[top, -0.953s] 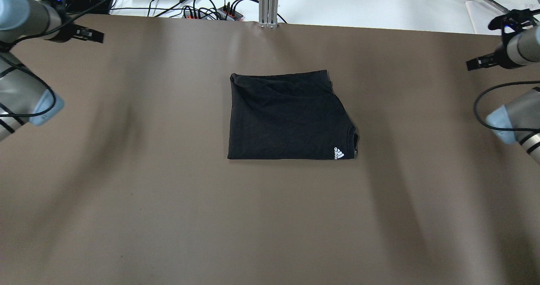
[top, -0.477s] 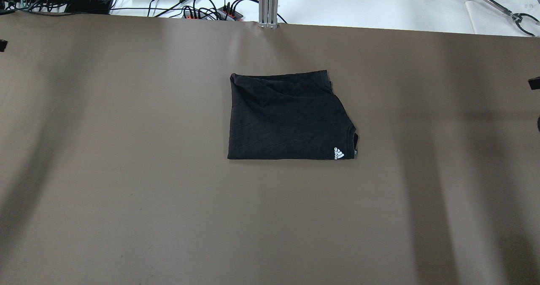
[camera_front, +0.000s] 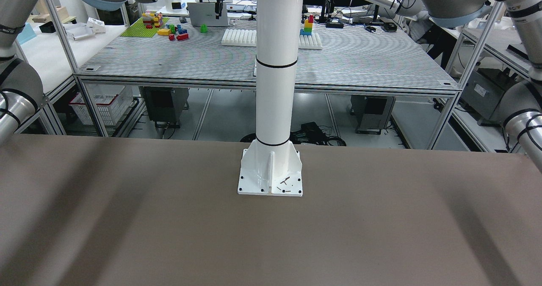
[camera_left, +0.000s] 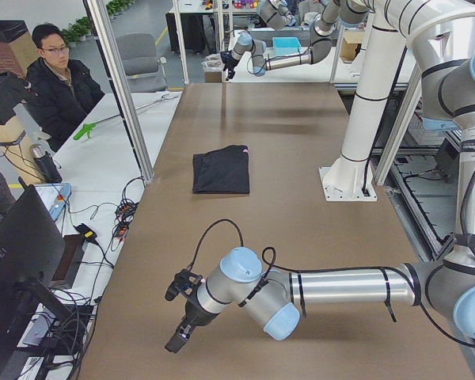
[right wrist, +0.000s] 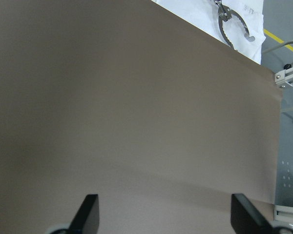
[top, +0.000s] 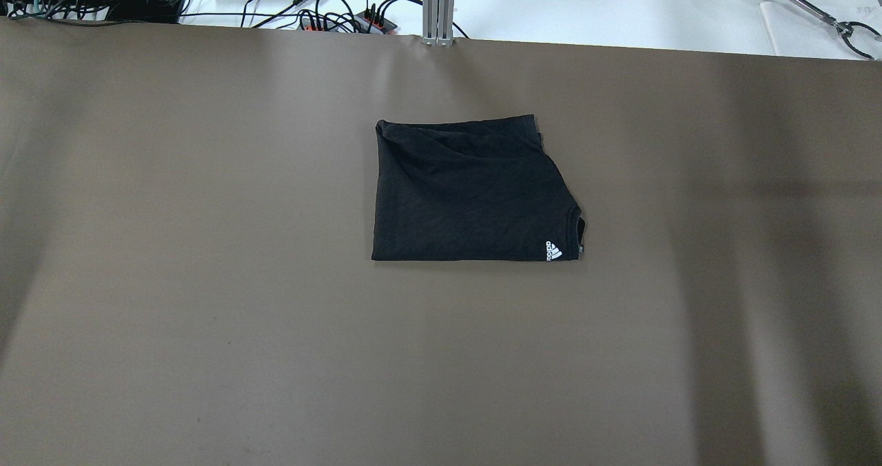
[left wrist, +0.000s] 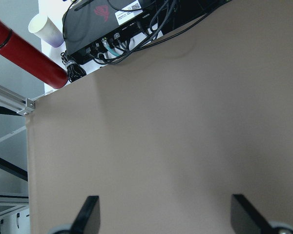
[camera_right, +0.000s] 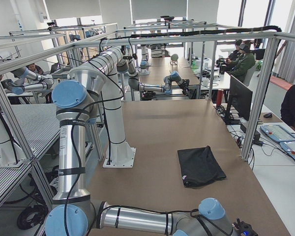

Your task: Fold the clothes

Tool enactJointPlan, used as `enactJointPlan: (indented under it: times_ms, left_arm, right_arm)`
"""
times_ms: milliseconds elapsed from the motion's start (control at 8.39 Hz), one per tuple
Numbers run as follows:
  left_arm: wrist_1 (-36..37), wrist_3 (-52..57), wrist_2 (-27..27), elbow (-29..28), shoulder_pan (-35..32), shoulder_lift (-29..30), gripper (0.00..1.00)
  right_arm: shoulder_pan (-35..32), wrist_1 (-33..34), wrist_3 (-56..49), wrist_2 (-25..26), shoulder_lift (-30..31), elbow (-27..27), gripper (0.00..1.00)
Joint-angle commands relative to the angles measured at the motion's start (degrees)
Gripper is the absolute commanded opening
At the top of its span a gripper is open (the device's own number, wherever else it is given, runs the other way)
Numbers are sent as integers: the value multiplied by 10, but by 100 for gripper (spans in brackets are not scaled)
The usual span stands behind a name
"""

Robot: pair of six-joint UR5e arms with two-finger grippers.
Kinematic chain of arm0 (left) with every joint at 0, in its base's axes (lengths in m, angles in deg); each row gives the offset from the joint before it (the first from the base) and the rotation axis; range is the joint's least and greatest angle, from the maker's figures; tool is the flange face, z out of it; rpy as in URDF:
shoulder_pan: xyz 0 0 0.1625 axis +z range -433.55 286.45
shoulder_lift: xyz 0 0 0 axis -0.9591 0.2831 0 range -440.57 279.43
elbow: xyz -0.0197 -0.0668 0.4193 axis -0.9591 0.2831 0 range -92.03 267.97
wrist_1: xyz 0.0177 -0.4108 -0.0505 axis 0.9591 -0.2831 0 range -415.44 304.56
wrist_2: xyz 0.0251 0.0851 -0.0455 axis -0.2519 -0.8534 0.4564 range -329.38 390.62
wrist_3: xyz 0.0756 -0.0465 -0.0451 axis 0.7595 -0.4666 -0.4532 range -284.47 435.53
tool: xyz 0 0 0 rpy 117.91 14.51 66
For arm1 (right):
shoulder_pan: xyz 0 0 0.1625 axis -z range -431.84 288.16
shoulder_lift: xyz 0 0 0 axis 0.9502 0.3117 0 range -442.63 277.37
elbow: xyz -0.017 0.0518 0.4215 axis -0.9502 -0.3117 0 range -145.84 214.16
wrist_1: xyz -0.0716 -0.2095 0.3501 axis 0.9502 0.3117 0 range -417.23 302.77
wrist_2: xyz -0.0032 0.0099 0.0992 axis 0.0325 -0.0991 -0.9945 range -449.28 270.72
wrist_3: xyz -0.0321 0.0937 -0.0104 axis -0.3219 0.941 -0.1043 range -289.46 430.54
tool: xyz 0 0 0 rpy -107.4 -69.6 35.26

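Black, thin fabric, folded to a rough rectangle, is the clothes. They lie flat in the middle of the brown desk, with a small white logo at one corner, apart from the white pole's base plate. The left jaws stand wide apart, black fingers holding nothing over bare desk. The right jaws are spread just as wide and empty, black fingers over bare desk too — both well apart from the clothes.

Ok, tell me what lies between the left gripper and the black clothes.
Nothing does. In the exterior left view only bare brown table runs from the left gripper to the clothes, which lie folded farther along.
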Motion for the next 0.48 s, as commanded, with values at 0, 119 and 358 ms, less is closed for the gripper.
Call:
enactJointPlan:
  times_ms: [0,119,358]
  left_arm:
    - [-3,9,-51,5,-11,-10,94]
    - [-3,10,-90,4,-9,-9,94]
    - [0,10,-93,2,-8,-4,94]
  right_arm:
    - [-9,0,0,1,6,9,95]
    - [-14,5,0,1,7,20,95]
    - [-14,9,0,3,18,42,95]
